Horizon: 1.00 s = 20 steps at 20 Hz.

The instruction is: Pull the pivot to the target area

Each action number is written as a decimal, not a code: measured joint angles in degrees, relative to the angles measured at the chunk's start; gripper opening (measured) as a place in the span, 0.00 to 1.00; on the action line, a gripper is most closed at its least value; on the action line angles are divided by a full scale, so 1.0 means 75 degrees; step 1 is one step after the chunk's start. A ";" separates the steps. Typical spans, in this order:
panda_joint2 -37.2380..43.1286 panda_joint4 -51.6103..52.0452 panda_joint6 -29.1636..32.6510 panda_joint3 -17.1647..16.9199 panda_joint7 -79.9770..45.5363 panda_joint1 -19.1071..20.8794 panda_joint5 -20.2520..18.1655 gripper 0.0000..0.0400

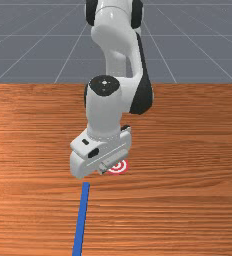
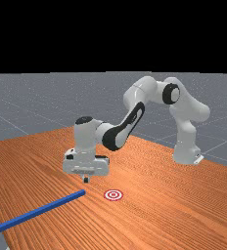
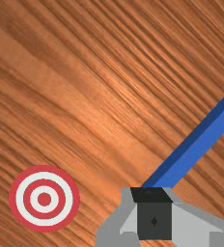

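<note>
Bar (image 2: 39,211) of plain blue, long, straight and square-edged, near a gripper (image 2: 86,180) closed narrow.

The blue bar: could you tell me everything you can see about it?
The blue bar is long, thin and straight, square-edged and plain blue, with one side darker. It looks smooth and solid, in one piece; its material I can't tell. It lies on the table, one end just below the gripper and beside the round target, the other reaching the table's edge. Neither gripper nor target appears to touch it.
</note>
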<state>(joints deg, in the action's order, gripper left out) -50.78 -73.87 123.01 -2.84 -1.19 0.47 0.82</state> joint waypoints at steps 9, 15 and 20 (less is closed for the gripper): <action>-0.1336 0.2334 -0.1019 0.0133 0.0067 0.0114 -0.0168 0.00; -0.1694 0.2815 -0.1347 0.0038 0.0024 0.0094 -0.0065 0.00; -0.1489 0.2519 -0.1192 -0.0362 -0.0281 -0.0129 0.0368 0.63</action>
<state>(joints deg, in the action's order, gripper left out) -61.95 -54.98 114.06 -5.55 -3.29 -0.50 3.58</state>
